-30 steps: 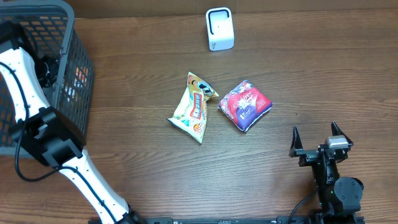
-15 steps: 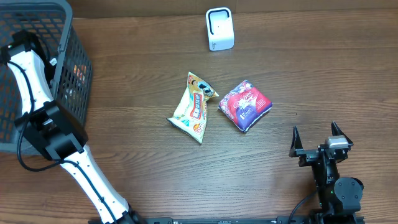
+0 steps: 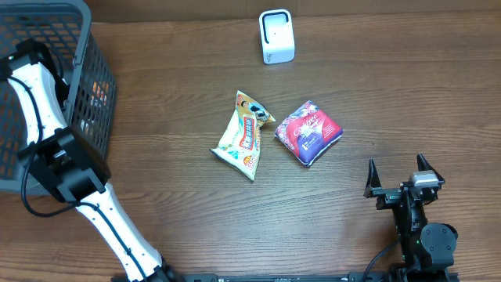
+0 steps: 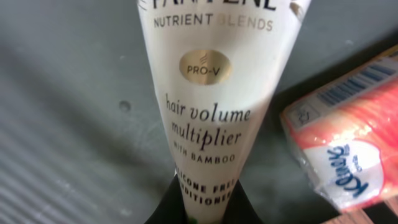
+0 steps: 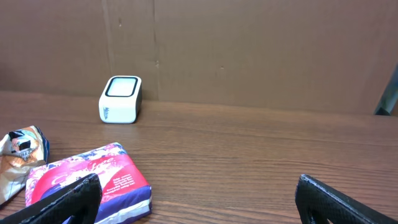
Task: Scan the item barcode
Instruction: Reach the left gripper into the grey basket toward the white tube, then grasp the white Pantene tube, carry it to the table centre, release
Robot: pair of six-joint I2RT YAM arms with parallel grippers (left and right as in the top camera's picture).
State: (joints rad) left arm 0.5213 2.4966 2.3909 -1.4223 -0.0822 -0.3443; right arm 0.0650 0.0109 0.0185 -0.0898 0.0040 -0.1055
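left gripper [image 4: 204, 208] down in basket [image 3: 92, 55], jaws clamped on narrow end of pantene tube [image 4: 211, 106] — tube inside basket, kleenex pack [image 4: 348, 143] just beside it. right gripper [image 3: 396, 168] spread wide, holding nothing, front right of table [image 3: 196, 219]. scanner [image 3: 276, 36] at far edge — snack bag [image 3: 244, 135] and red packet [image 3: 308, 132] mid-table.

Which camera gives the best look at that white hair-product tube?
The left wrist view: the tube fills the frame, label readable, its end pinched in the left gripper. Overhead, the basket hides it. The right wrist view misses it entirely.
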